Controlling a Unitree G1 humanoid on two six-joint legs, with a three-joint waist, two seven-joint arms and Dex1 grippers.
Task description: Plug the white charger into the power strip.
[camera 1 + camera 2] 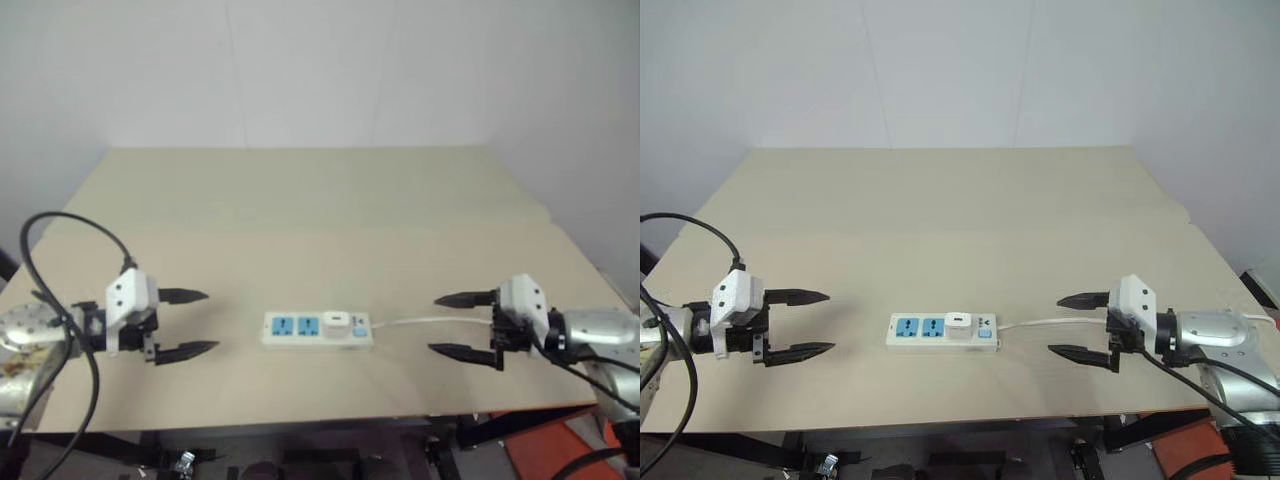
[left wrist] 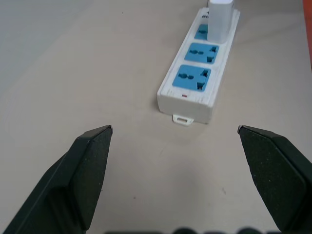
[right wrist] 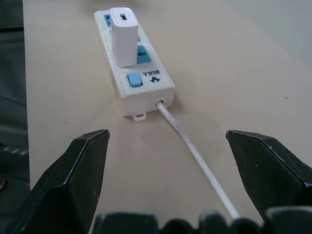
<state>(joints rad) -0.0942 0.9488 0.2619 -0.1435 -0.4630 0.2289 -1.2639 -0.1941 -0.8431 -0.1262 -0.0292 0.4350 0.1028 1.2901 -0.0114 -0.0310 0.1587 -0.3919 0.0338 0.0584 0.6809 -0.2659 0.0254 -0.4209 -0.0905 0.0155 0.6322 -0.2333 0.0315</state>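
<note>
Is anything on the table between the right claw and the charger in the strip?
Nothing blocks it. Only the thin cord runs along the table from the power strip toward the open right claw. The white charger stands upright in a socket.

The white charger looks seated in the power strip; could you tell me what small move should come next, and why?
Probably none beyond keeping both arms clear. The white charger stands upright in the power strip's socket nearest the switch, and the left gripper and right gripper are open and empty, apart from the strip on either side.

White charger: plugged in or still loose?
Plugged in. The white charger stands upright in the power strip socket nearest the switch.
</note>
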